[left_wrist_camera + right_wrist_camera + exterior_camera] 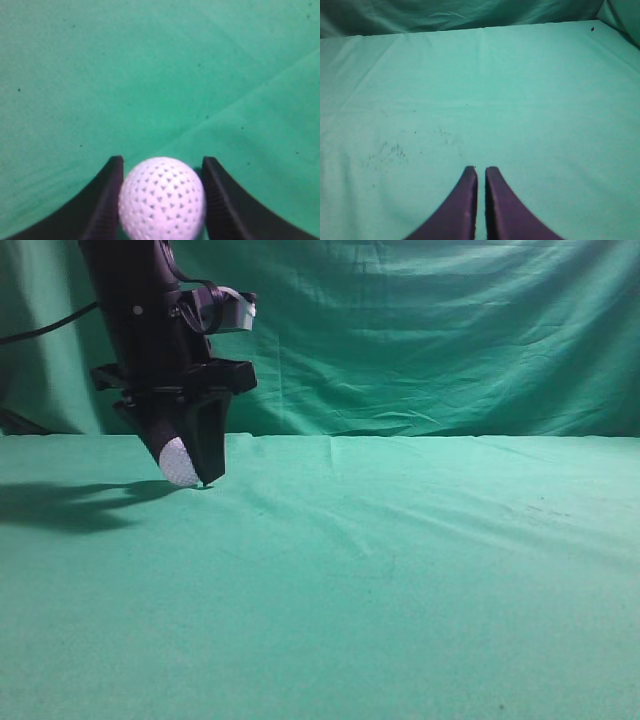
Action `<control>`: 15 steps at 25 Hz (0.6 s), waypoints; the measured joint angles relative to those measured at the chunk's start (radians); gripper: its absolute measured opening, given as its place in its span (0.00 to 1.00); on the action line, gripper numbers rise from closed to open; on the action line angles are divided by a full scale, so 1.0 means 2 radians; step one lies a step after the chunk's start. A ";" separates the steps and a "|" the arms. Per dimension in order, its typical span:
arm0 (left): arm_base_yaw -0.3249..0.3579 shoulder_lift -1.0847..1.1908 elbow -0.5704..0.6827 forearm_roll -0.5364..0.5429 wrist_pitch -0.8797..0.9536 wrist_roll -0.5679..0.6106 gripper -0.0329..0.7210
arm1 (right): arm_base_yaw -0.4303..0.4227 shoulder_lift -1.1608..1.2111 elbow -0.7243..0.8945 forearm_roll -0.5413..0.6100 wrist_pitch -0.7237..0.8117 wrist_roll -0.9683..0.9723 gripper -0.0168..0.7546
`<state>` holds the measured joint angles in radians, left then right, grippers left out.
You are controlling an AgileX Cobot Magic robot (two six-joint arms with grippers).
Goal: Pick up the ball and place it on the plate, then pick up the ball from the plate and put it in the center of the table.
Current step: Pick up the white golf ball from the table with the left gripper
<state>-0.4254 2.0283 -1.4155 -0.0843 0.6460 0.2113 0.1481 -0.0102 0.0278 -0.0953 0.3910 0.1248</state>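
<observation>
the left gripper pinches the ball between its two black fingers, one pressing each side, and in the exterior view the ball sits at the fingertips right at the table, at the far left near the backdrop cloth. whether the ball touches the cloth or hangs just above it is hard to tell. no plate shows in any view, so which half of the task this is stays uncertain. to do this step well, keep the squeeze even so the round, dimpled ball does not squirt out, and move slowly and level. the right gripper has its fingers pressed nearly together over bare table, holding nothing.
</observation>
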 joint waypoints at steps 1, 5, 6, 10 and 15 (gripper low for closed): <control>0.000 0.000 -0.002 0.000 0.003 0.000 0.44 | 0.000 0.000 0.000 0.000 0.000 0.000 0.09; 0.000 0.000 -0.029 0.000 0.051 -0.008 0.44 | 0.000 0.000 0.000 0.000 0.000 0.000 0.09; 0.000 0.000 -0.042 0.000 0.068 -0.019 0.44 | 0.000 0.000 0.000 0.000 0.000 0.000 0.09; 0.000 -0.024 -0.076 0.000 0.106 -0.059 0.44 | 0.000 0.000 0.000 0.000 0.000 0.000 0.09; 0.008 -0.108 -0.074 0.001 0.133 -0.066 0.44 | 0.000 0.000 0.000 0.000 0.000 0.000 0.09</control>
<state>-0.4101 1.8115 -1.5630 -0.0830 0.9115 0.0783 0.1481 -0.0102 0.0278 -0.0953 0.3910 0.1248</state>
